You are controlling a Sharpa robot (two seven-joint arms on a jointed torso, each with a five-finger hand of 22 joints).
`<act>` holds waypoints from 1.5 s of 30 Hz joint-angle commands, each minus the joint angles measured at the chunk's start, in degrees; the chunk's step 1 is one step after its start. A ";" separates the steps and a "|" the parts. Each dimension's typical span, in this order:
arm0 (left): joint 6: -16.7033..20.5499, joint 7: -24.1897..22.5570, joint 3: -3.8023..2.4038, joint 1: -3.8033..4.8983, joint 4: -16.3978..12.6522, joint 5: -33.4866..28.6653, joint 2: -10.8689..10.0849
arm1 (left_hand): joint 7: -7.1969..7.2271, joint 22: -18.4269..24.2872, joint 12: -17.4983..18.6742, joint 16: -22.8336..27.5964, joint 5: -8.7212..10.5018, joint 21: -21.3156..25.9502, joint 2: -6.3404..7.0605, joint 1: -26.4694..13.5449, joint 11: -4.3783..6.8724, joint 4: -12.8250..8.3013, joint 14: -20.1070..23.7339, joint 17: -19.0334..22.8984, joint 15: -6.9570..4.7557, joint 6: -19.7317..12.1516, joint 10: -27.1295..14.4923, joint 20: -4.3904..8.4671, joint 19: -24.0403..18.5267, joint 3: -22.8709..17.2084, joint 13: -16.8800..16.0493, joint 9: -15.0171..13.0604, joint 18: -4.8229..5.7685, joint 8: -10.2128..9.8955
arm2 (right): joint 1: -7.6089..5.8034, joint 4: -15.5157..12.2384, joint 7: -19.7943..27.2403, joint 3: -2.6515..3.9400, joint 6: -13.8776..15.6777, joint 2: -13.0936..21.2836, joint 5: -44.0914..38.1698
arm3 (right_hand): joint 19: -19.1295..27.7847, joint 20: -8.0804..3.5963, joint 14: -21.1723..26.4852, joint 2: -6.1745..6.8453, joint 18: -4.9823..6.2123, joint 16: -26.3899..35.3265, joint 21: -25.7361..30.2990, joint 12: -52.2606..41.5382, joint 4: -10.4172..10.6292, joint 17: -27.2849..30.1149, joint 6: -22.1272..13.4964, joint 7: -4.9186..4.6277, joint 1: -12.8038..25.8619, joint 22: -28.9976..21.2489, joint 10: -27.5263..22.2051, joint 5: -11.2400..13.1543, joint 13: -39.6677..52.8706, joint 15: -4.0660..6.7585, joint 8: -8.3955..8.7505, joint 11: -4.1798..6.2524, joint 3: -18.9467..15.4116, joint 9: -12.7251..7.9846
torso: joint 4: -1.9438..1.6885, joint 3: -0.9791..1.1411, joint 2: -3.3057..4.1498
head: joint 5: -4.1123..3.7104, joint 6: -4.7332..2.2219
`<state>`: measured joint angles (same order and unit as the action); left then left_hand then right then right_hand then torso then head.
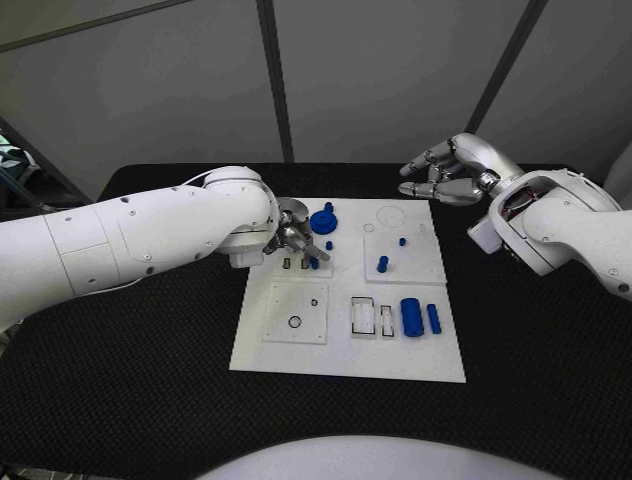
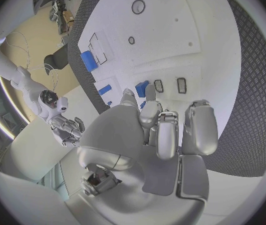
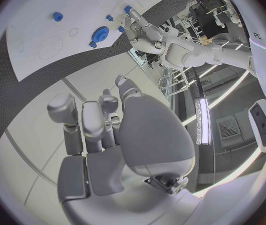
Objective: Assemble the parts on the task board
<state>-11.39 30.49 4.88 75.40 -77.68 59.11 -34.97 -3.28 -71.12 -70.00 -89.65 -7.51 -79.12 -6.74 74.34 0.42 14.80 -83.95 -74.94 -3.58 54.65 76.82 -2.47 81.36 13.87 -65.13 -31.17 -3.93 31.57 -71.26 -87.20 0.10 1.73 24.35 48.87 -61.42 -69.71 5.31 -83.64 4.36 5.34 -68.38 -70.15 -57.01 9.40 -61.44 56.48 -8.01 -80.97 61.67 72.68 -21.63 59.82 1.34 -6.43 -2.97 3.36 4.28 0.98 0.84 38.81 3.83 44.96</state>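
The left hand (image 1: 296, 243) is held low over the far-left part of the white board (image 1: 348, 350), its fingers curled down onto a small blue piece (image 1: 313, 262) that stands by two dark slots. From the left wrist view the fingertips (image 2: 150, 106) appear to be touching or pinching a blue piece (image 2: 143, 89) beside those slots, though whether it is truly gripped cannot be told — the palm hides the contact. The hand seems to be placed so in order that the piece may be pressed down into its seat.

The right hand (image 1: 453, 172) is kept raised beyond the far right corner of the board, well apart from every piece. Its fingers (image 3: 85, 120) are curled in and nothing is held between them; it is probably parked there to leave the board free for the other arm.

Other blue pieces are spread over the board: a round gear-like one (image 1: 323, 222) just beyond the left hand, a small peg (image 1: 383, 265) near the middle, a tiny one (image 1: 403, 241) beside it, and two longer blocks (image 1: 411, 318) at the near right, next to some open rectangular frames (image 1: 362, 316). A square plate with a small ring (image 1: 296, 313) lies at the near left.

The gear sits close to the left hand's fingers and could be knocked if the hand is shifted away from the robot — otherwise nothing is judged to stand in the way. Most pieces are still loose, so the task is taken to be at an early stage.
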 commanded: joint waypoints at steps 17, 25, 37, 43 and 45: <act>-0.75 0.43 -0.01 0.04 -0.21 0.14 0.14 | 0.60 -0.24 0.34 -0.32 -0.87 -0.05 -1.92 5.78 0.92 -2.24 -6.04 -15.02 -0.96 -1.75 -0.34 0.58 -0.08 -7.35 0.57 -1.91 0.05 0.19 | -0.10 0.15 -0.25 0.04 -0.61 -0.12 -0.23 | -0.55 -0.16 -0.55 0.52 1.13 0.62 0.58 -0.46 0.42 -0.06 0.33 -0.13 -0.37 -0.18 -0.14 -2.06 0.10 -0.04 0.22 0.05 0.60 -0.07 | -0.01 0.02 -0.03 | 0.15 0.13; 0.76 0.15 -0.01 0.03 -0.67 -3.54 -0.25 | 0.58 -0.02 2.03 -0.03 -1.75 0.35 1.10 8.90 1.20 -3.35 -5.91 -14.64 -0.97 -2.80 -1.50 0.88 -0.39 -20.71 1.99 -2.60 -0.03 -0.64 | -0.10 0.31 -0.69 0.04 -0.77 -0.19 -0.58 | -0.69 -0.19 -0.64 0.67 1.12 0.66 0.64 -0.45 0.42 -0.23 0.33 -0.15 -0.62 -0.16 -0.24 -3.31 0.07 -0.03 0.23 0.05 1.01 -0.09 | 0.00 0.01 -0.09 | 0.40 0.03; 7.09 -0.59 0.01 -0.03 -2.98 -6.74 -2.73 | 0.20 -0.88 2.64 0.03 -1.31 0.43 13.08 -2.72 0.78 -7.00 -5.89 -14.56 -0.75 -3.21 -0.72 0.45 -0.17 -52.51 3.18 -7.00 0.02 1.87 | -0.10 0.69 -0.83 0.04 -0.98 -0.26 -0.62 | -0.83 -0.23 -0.72 1.05 1.12 0.94 0.84 -0.45 0.72 -0.28 0.37 -0.17 -0.69 -0.25 -0.34 -5.67 -0.01 -0.01 0.25 0.05 1.84 -0.12 | -0.16 -0.02 -0.13 | 0.43 -0.63; 9.24 -0.80 0.02 -0.17 -4.51 -6.27 -3.88 | 0.24 -1.14 2.61 0.02 -1.45 0.37 13.51 -4.38 0.76 -8.61 -5.90 -14.58 -0.80 -3.31 -0.58 0.45 -0.07 -54.86 3.25 -7.71 0.05 2.32 | -0.10 0.87 -0.88 0.04 -1.10 -0.36 -0.63 | -0.87 -0.23 -0.74 1.14 1.11 0.98 0.87 -0.45 0.81 -0.31 0.38 -0.18 -0.68 -0.25 -0.36 -6.13 -0.03 -0.01 0.25 0.06 2.03 -0.12 | 0.02 0.10 -0.07 | 0.77 -0.65; 10.09 -0.87 0.03 -0.25 -5.11 -5.78 -4.34 | 0.25 -1.25 2.55 0.00 -1.49 0.31 13.57 -4.70 0.77 -8.88 -5.91 -14.60 -0.80 -3.32 -0.51 0.45 -0.02 -55.27 3.19 -7.84 0.07 2.41 | -0.10 0.92 -0.90 0.04 -1.14 -0.36 -0.63 | -0.87 -0.23 -0.74 1.15 1.11 0.98 0.87 -0.45 0.82 -0.32 0.38 -0.18 -0.67 -0.24 -0.36 -6.19 -0.03 -0.01 0.25 0.06 2.06 -0.12 | -0.04 0.05 -0.04 | 0.71 -0.73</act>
<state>-4.43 30.29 4.92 75.13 -82.38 53.41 -39.12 -3.18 -72.33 -67.61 -89.65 -9.07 -78.88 6.78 70.26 1.17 13.50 -83.95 -74.93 -4.40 51.68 75.75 -1.84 80.97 -33.49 -61.93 -38.93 -3.93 33.80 -71.26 -86.28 -0.73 1.73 23.61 48.55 -61.83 -70.35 5.09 -83.64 5.04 5.33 -67.67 -69.61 -57.23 10.21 -61.67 56.48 -8.01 -81.66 61.47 72.68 -27.49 59.85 1.34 -6.43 -2.97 5.10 4.23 0.89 0.88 38.71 4.56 44.28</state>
